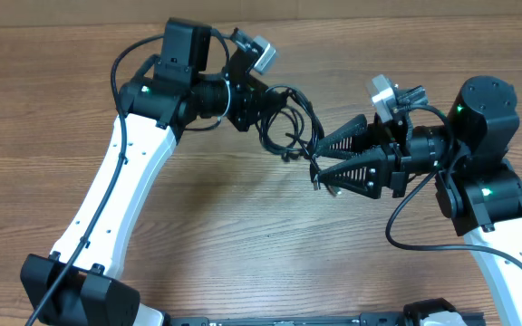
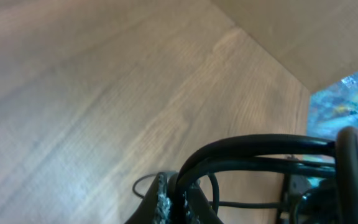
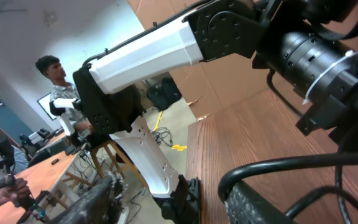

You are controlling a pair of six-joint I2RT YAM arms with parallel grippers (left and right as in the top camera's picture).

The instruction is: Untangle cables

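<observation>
Left jaws grip cables, wrist and overhead views.

Two robot arms, the left arm and right arm; two pincers, left pincer and right pincer; one tangle of cables, strands uncountable; one desk; two people

A: What's underneath everything?
B: A brown wood-grain tabletop.
A: And past its edge?
B: A plain tan cardboard panel. Farther back, a dark-haired man is beside an orange-brown wooden desk.
</observation>
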